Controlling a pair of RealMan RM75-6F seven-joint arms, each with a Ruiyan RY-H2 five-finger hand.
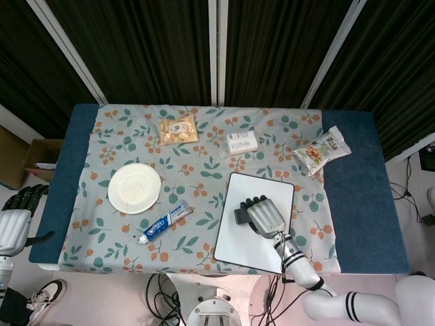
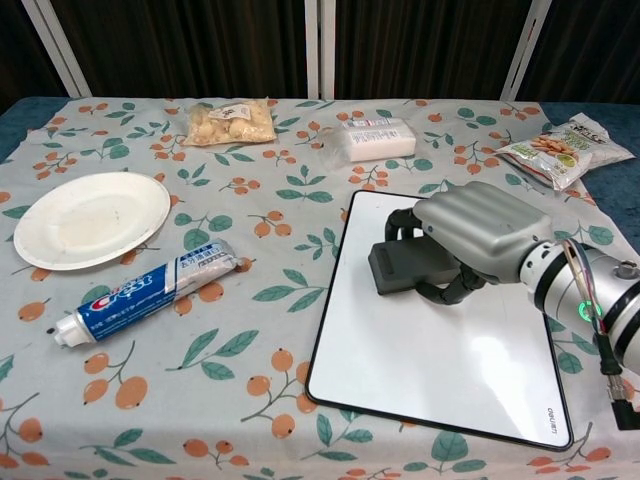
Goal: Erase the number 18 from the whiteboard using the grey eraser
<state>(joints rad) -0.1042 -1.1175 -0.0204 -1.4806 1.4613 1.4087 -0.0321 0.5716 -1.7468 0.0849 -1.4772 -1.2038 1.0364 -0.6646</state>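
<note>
The right hand presses the dark grey rectangular eraser onto the white rectangular whiteboard, fingers clenched around it. No number is visible. Risk: uneven pressure may slide the board across the counter.

Tablecloth: pale grey, orange-berry and green-leaf print. Whiteboard: white, black edge. Eraser: dark grey. Toothpaste tube: blue, white.
</note>
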